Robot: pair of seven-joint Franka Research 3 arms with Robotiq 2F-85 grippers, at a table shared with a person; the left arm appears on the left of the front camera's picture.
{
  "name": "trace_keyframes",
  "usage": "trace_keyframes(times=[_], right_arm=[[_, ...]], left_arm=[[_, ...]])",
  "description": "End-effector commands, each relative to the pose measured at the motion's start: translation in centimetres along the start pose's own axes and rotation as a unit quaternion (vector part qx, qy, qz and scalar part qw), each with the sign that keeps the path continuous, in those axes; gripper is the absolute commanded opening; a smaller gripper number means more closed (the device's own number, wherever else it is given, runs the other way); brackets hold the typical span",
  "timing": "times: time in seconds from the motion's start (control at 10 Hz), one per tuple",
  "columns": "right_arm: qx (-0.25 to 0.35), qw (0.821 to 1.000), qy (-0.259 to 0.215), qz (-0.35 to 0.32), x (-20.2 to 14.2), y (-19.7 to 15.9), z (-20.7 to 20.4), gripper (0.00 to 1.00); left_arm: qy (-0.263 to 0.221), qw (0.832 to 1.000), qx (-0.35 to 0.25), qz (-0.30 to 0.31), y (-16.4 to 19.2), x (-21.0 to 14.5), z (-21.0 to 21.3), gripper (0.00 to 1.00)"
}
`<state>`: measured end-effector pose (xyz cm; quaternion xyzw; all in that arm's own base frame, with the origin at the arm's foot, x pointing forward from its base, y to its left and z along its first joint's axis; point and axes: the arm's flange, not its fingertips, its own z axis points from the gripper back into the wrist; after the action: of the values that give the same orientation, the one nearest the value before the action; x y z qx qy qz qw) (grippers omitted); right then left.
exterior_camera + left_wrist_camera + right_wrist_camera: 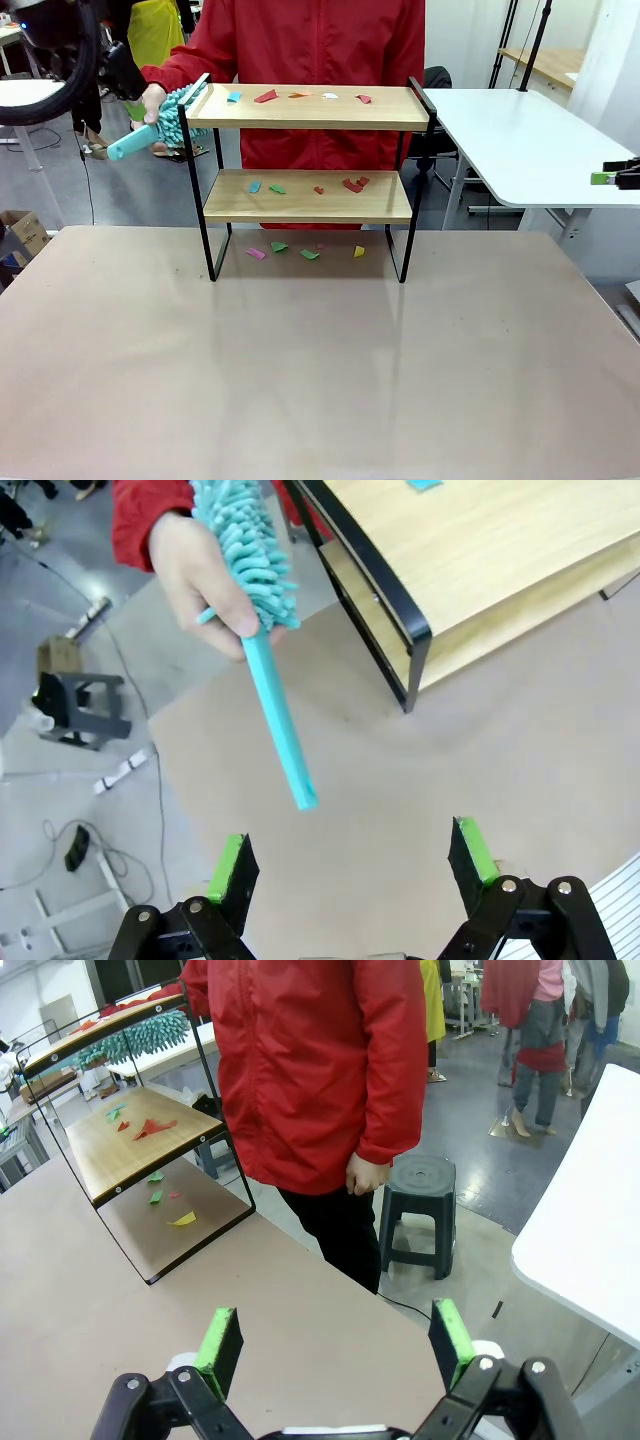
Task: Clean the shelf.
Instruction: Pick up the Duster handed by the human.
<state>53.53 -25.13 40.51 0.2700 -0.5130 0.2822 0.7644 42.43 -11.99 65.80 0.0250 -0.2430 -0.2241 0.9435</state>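
The shelf [305, 108] stands at the table's back edge, with two light wooden boards in a black frame. Coloured paper scraps [266, 96] lie on its top board, on the lower board [350, 185] and on the table beneath [279, 247]. A person in a red jacket [320, 40] stands behind it. Their hand [205, 575] holds a teal fluffy duster [280, 720] at the shelf's left end, handle pointing down and out. My left gripper [350, 860] hangs open just above the handle's tip, holding nothing. My right gripper [335, 1345] is open and empty over the table's right edge, far from the shelf [130, 1140].
My left arm [60, 40] comes in at the top left and the right gripper's green pad [603, 178] shows at the right edge. A white side table [540, 140] stands at the right. A dark stool [420, 1210] stands beside the person. Other people stand farther off.
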Motion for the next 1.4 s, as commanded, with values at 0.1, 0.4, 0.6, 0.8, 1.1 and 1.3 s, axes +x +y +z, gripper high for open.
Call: trace_keyframes(times=[0.1,0.4,0.6,0.8,1.1,1.3], right_arm=[[0.0,1.0,0.001,0.001,0.1,0.2,0.0,1.0],[0.0,1.0,0.001,0.001,0.1,0.2,0.0,1.0],[0.0,1.0,0.001,0.001,0.1,0.2,0.0,1.0],[0.0,1.0,0.001,0.001,0.1,0.2,0.0,1.0],[0.0,1.0,0.001,0.001,0.1,0.2,0.0,1.0],[0.0,1.0,0.001,0.001,0.1,0.2,0.0,1.0]], left_arm=[[0.0,1.0,0.0,0.0,0.0,0.0,0.0,1.0],[0.001,0.997,0.024,0.072,0.4,0.3,-2.6,1.0],[0.0,0.995,0.027,0.095,0.9,0.5,-4.9,1.0],[-0.005,0.995,0.029,0.092,1.4,0.4,-7.4,1.0],[0.009,0.995,0.018,0.1,2.3,-0.3,-9.9,1.0],[0.015,0.994,0.014,0.106,2.9,-0.5,-10.3,1.0]])
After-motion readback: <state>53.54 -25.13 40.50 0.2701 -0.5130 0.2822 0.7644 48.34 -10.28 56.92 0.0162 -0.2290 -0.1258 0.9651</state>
